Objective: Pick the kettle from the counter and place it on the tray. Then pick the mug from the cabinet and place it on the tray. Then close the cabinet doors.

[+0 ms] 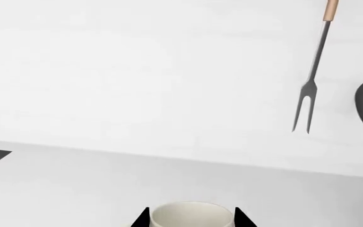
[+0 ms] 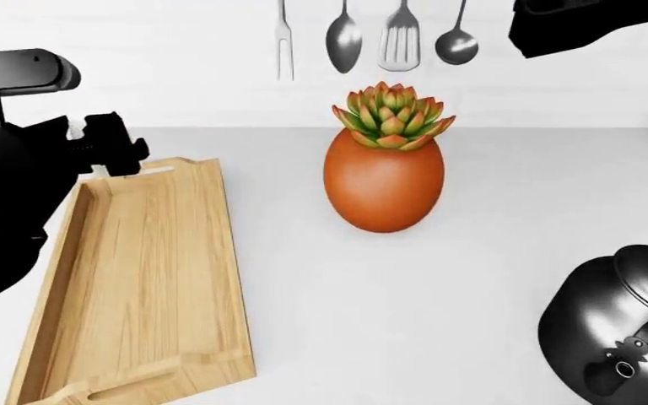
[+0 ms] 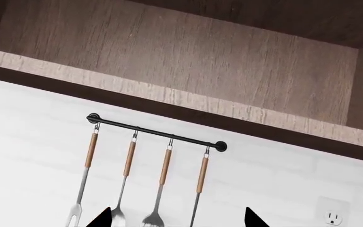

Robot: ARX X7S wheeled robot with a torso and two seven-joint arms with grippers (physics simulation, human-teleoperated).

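Mug (image 1: 189,213): I am gripping it between the left gripper (image 1: 192,218) tips; lowering it level onto the tray (image 2: 132,278) at lower left; right gripper (image 3: 176,218) gaping, empty.

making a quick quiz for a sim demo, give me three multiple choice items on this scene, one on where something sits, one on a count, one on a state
1. Where is the kettle?
A. on the tray
B. on the counter, to the right of the plant pot
C. inside the cabinet

2. How many utensils hang on the wall rail?
A. two
B. four
C. six

3. What is between the left tool's fingers?
A. the mug
B. the fork
C. nothing

Answers:
1. B: in the head view it stands on the white counter, well right of the orange plant pot, and the tray is bare.
2. B: a fork, a spoon, a slotted turner and a ladle hang there.
3. A: the left wrist view shows the off-white mug sitting between the left tool tips.
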